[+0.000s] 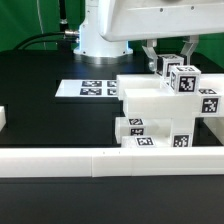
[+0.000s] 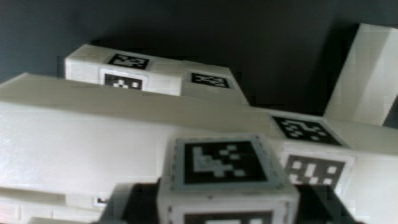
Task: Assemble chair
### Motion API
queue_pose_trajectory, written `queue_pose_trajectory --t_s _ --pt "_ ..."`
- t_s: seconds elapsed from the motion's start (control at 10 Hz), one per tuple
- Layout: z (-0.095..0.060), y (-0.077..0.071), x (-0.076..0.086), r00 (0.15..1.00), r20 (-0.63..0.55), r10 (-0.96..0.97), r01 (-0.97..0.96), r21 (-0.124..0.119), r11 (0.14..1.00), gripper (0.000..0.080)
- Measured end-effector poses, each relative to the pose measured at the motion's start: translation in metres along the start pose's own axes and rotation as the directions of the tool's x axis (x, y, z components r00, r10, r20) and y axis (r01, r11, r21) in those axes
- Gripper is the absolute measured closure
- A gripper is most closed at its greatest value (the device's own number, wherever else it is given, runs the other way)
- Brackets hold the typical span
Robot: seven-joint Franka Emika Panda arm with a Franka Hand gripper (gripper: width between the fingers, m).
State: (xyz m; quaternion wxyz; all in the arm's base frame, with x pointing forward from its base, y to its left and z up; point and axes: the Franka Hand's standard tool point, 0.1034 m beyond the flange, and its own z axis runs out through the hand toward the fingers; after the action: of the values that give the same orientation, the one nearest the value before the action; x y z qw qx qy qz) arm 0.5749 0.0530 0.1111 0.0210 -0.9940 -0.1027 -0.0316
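The chair's joined white parts (image 1: 150,108) stand on the black table just behind the border rail, a flat panel on top and tagged blocks below. In the wrist view the panel (image 2: 98,115) and tagged blocks (image 2: 128,62) lie under the gripper. My gripper (image 1: 170,60) hangs over the structure's end at the exterior view's right. It is shut on a white cube-ended piece (image 1: 182,79) with tags on its faces. In the wrist view that piece (image 2: 222,165) sits between the dark fingers (image 2: 128,203), and the gripper (image 2: 222,208) holds it against or just above the panel.
The marker board (image 1: 95,88) lies flat behind the structure toward the exterior view's left. The long white border rail (image 1: 90,160) runs across the front. Another white piece (image 1: 3,118) shows at the left edge. The robot base (image 1: 100,35) stands at the back.
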Motion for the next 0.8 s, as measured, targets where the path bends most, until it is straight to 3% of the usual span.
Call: queue_pose_trajectory --t_s 0.5,0.8 --pt "-0.0001 0.0036 0.0013 0.901 -0.018 0.434 -0.434 0.001 0.901 0.0515" --pt "0.0004 0.0059 0.003 0.76 -0.024 0.65 -0.649 0.025 0.76 0.0515"
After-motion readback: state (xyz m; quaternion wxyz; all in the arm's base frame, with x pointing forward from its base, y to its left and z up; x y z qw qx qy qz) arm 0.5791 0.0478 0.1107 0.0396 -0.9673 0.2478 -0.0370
